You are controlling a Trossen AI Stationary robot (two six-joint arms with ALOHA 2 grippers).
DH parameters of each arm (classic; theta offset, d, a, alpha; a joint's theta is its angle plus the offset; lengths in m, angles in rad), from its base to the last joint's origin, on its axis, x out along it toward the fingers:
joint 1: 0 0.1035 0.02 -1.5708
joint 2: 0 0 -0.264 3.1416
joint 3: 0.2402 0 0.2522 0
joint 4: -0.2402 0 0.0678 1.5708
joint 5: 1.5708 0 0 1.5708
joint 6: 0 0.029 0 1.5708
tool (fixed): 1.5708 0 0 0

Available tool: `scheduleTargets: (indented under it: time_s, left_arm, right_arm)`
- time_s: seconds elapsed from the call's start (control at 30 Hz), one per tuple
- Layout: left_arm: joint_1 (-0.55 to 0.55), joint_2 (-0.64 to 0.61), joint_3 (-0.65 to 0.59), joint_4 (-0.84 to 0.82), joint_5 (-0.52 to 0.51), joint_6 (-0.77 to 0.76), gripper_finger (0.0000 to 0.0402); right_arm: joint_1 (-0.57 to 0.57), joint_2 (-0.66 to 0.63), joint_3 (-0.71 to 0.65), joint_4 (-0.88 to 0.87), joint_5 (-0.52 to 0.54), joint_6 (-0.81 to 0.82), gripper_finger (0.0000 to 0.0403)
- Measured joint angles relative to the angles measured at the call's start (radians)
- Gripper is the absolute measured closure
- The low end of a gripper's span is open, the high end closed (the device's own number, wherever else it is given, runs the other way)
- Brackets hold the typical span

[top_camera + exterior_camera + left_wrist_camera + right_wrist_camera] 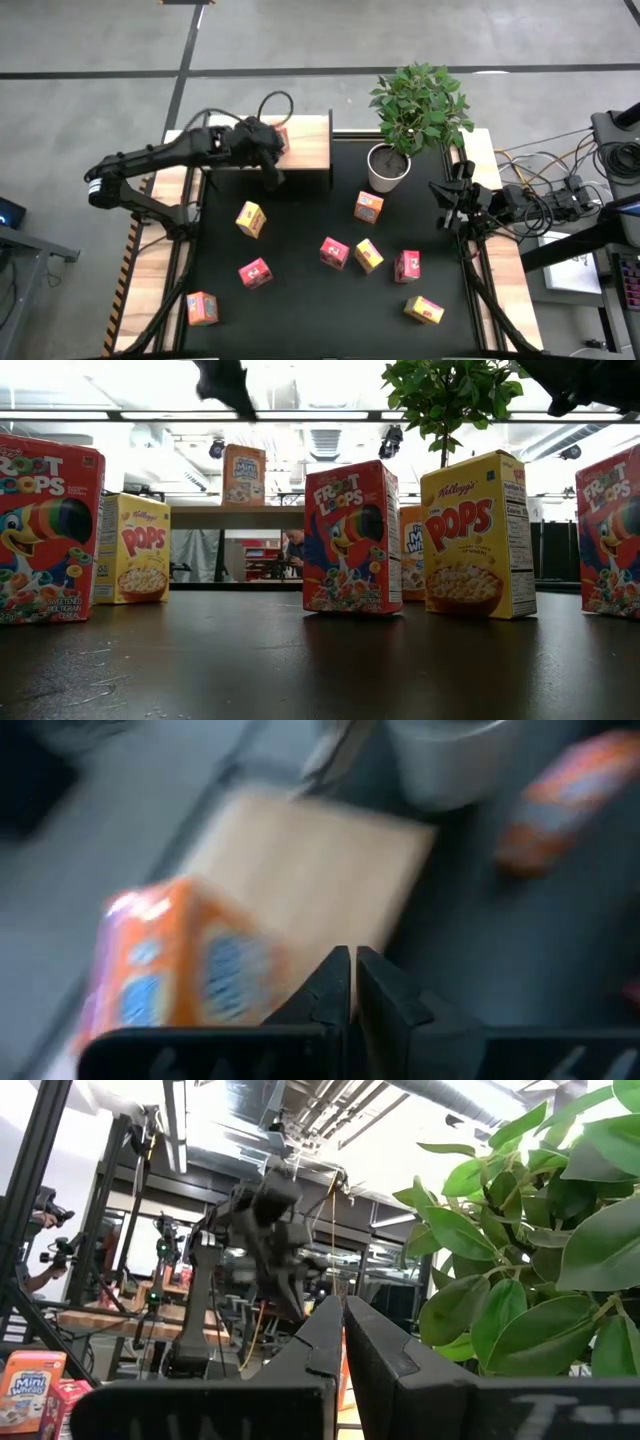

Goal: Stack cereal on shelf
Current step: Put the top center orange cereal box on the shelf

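One orange box (279, 139) stands on the shelf (305, 143); eight boxes lie scattered on the black table (300, 300). Left gripper (268, 150): over the shelf beside that box, fingers together, empty. Right gripper (447, 205): parked by the plant (415, 105), fingers together. Step in hand, as I judge it: closing in on the shelf box. Next: push the orange box on the shelf into place.

Matt black table (300, 300), light wooden shelf (305, 150), printed cardboard boxes (350, 540).
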Motion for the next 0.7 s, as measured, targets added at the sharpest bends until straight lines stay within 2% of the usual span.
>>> scheduleTargets:
  time_s: [0.03, 0.13, 0.3, 0.53, 0.63, 0.7]
  left_arm:
    - [0.010, 0.005, 0.042, -0.022, 0.031, 0.016, 0.0385]
    - [0.050, 0.027, 0.166, -0.114, 0.038, 0.076, 0.0358]
    - [0.142, 0.081, 0.308, -0.199, 0.054, 0.136, 0.0285]
    - [0.243, 0.151, 0.323, -0.241, 0.075, 0.226, 0.0168]
    - [0.277, 0.169, 0.321, -0.261, 0.167, 0.249, 0.0136]
    - [0.289, 0.175, 0.321, -0.257, 0.182, 0.264, 0.0126]
  right_arm:
    - [0.000, 0.000, 0.000, 0.000, 0.000, 0.000, 0.0394]
    - [0.000, 0.000, 0.000, 0.000, 0.000, -0.001, 0.0394]
    - [0.000, 0.000, 0.000, 0.000, 0.000, -0.001, 0.0394]
    - [0.000, 0.000, 0.000, -0.005, 0.000, -0.001, 0.0394]
    - [0.000, 0.000, 0.000, -0.007, 0.000, -0.001, 0.0394]
    - [0.000, 0.000, 0.000, -0.008, 0.000, -0.002, 0.0394]
